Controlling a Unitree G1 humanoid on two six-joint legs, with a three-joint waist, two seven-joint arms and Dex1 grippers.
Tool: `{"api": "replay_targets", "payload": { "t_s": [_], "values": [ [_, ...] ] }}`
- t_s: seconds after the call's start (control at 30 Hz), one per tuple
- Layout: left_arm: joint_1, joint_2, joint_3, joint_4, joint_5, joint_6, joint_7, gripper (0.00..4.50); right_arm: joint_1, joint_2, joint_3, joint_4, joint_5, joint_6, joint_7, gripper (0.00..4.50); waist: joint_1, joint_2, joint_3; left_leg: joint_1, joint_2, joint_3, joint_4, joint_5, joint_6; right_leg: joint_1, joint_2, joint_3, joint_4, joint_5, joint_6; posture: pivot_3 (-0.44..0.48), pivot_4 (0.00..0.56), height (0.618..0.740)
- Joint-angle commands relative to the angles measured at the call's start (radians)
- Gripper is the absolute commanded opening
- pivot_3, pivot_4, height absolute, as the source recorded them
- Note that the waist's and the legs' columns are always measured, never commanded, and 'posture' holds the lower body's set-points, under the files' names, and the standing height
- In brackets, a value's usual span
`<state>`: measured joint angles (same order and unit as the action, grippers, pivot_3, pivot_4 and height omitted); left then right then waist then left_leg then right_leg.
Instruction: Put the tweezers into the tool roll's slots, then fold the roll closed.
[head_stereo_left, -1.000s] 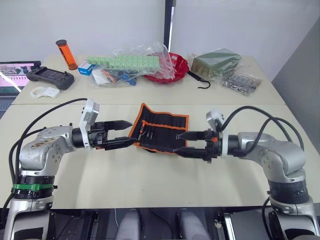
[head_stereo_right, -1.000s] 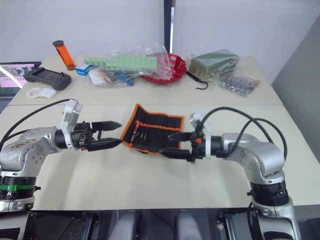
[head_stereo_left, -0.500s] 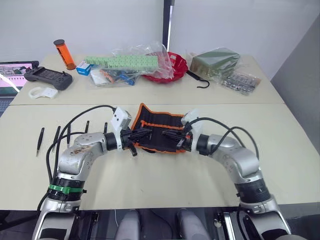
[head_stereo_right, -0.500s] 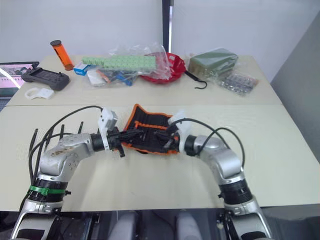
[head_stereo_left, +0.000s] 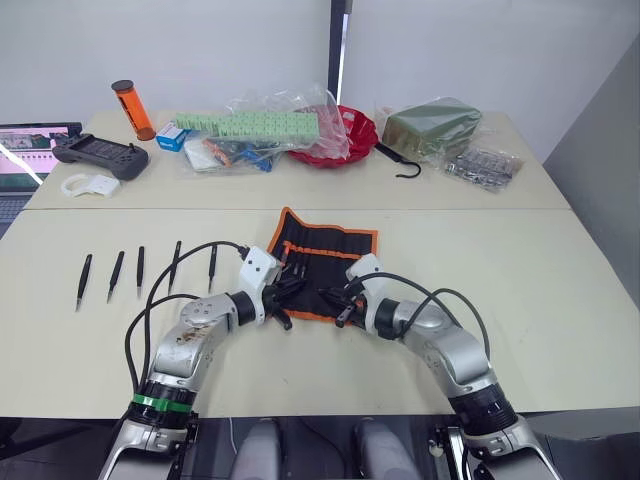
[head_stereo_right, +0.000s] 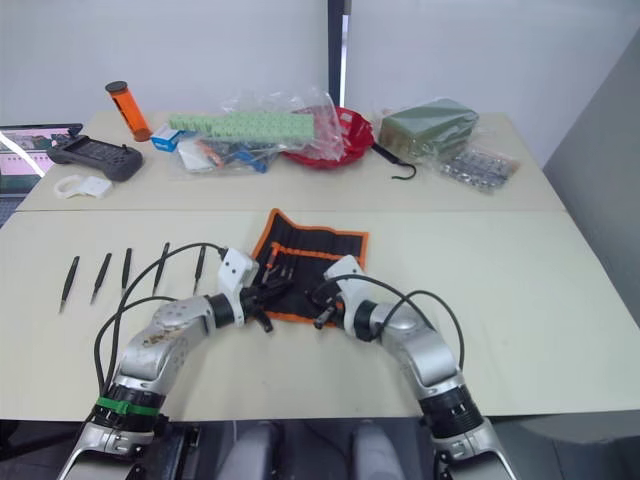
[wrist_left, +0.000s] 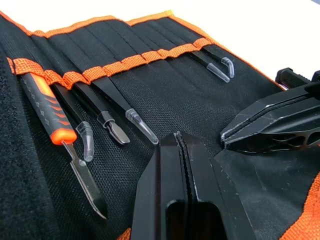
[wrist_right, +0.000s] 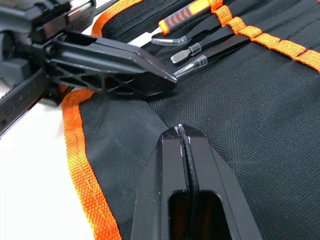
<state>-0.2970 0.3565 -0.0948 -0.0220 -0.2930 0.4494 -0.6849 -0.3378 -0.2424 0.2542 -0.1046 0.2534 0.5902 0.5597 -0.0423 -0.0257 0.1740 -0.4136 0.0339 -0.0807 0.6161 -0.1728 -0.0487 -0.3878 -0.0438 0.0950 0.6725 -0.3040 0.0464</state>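
The tool roll (head_stereo_left: 326, 262) lies open on the near table, black with orange binding, its slots (wrist_left: 131, 61) crossed by an orange strap. An orange-handled blade (wrist_left: 49, 116) and a few capped tools sit in the slots. Several black tweezers (head_stereo_left: 140, 270) lie in a row on the table, left of the roll and apart from both grippers. My left gripper (wrist_left: 178, 136) is shut and empty, its tips low over the roll's near left part. My right gripper (wrist_right: 181, 129) is also shut and empty, over the roll's near edge. The two grippers point at each other, tips close together.
The rear table holds an orange cylinder (head_stereo_left: 131, 108), a handheld controller (head_stereo_left: 100, 155), bagged green blocks (head_stereo_left: 262, 124), a red bowl (head_stereo_left: 352, 136), an olive-green bag (head_stereo_left: 432, 125) and a black hook (head_stereo_left: 402, 162). A laptop (head_stereo_left: 25, 150) sits at the far left.
Both grippers went from open to shut and moved inward from the roll's sides onto its near part. The left arm has moved off the row of tweezers, which now shows.
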Motion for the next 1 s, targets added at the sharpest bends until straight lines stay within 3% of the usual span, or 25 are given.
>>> {"api": "replay_targets", "payload": {
  "t_s": [0.03, 0.3, 0.43, 0.73, 1.0],
  "values": [
    [0.026, -0.004, -0.014, 0.023, 0.028, -0.018, 0.014, 0.0, 0.025, 0.003, -0.007, 0.016, -0.017, -0.007, -0.017, 0.03, 0.0, 0.0, -0.001, 0.0, 0.0, 0.0, 0.0, 0.0, 0.0, 0.0, 0.0, 0.0, 0.0, 0.0, 0.0, 0.0, 0.15, 0.74],
    [0.06, 0.065, -0.072, 0.143, 0.165, -0.247, -0.01, 0.0, 0.08, -0.035, -0.05, 0.007, -0.016, -0.026, -0.028, 0.03, 0.001, 0.001, -0.01, 0.007, 0.0, 0.001, -0.003, 0.0, 0.0, 0.006, 0.0, 0.001, -0.003, 0.0, 0.0, 0.0, 0.15, 0.74],
    [0.038, 0.056, -0.037, 0.192, 0.132, -0.286, -0.022, 0.0, 0.119, -0.081, -0.08, -0.025, -0.002, -0.03, -0.006, 0.03, 0.003, 0.002, -0.011, 0.015, 0.0, 0.001, -0.005, 0.0, 0.0, 0.017, 0.0, 0.0, -0.01, -0.001, 0.001, 0.0, 0.15, 0.74],
    [0.023, 0.047, -0.028, 0.223, 0.11, -0.325, -0.064, 0.0, 0.146, -0.117, -0.121, -0.056, 0.024, -0.024, 0.004, 0.03, 0.006, 0.002, -0.012, 0.016, 0.0, 0.001, -0.004, 0.0, 0.0, 0.019, 0.0, 0.001, -0.01, -0.004, 0.007, 0.0, 0.15, 0.74],
    [0.0, 0.071, 0.01, 0.063, 0.03, -0.245, -0.106, 0.0, 0.11, -0.117, -0.195, -0.185, 0.168, -0.011, 0.071, 0.03, 0.001, 0.002, -0.011, 0.012, 0.0, 0.001, -0.005, 0.0, 0.0, 0.015, 0.0, 0.0, -0.01, -0.004, 0.007, 0.0, 0.15, 0.74]
  ]
}}
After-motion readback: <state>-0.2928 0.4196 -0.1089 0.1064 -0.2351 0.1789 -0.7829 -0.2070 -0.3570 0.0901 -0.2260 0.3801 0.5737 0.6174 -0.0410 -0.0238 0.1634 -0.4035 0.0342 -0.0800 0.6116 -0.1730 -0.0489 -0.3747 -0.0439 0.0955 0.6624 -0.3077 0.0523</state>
